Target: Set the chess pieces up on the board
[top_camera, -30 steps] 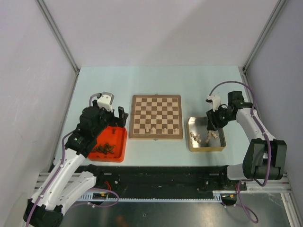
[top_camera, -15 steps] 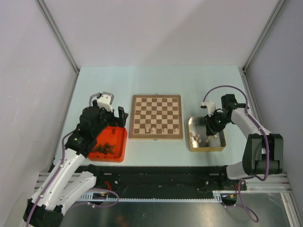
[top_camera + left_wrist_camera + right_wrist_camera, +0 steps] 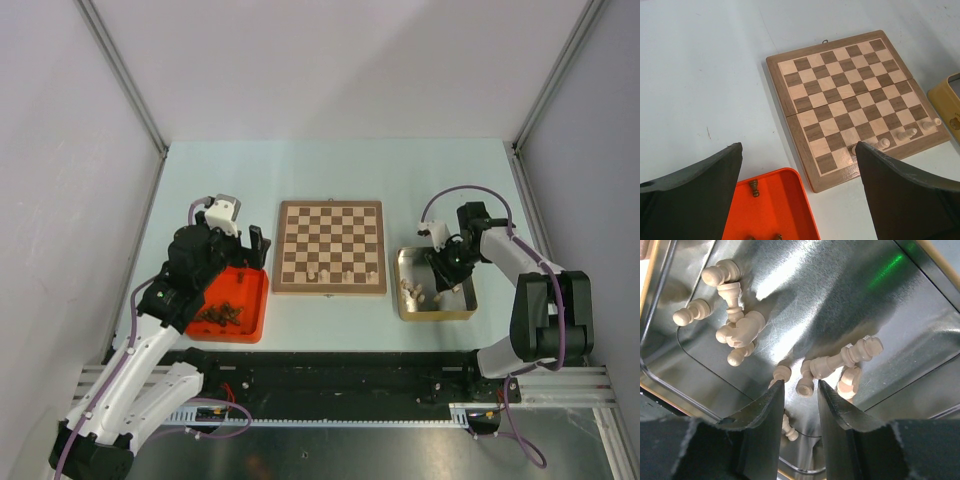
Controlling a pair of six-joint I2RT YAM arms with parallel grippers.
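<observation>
Lowered right gripper (image 3: 799, 384) into gold tin (image 3: 850, 295).
Held parted astride one pale chess piece (image 3: 805, 386), isolating it for pickup; unclamped.

Most of the board (image 3: 330, 235) is unoccupied; only its near row is blocked, by a few pale pieces (image 3: 905, 133) spread from left of the middle to the right corner. A strip of bare table (image 3: 392, 290) is found between the board and the tin (image 3: 437, 314). Inside the tin, room is narrowed by the raised walls and by loose chessmen (image 3: 735, 330) lying in clusters. One lying piece (image 3: 809, 376) is met at the narrow gap of the right gripper (image 3: 799, 387), with others crowded just beside it.
</observation>
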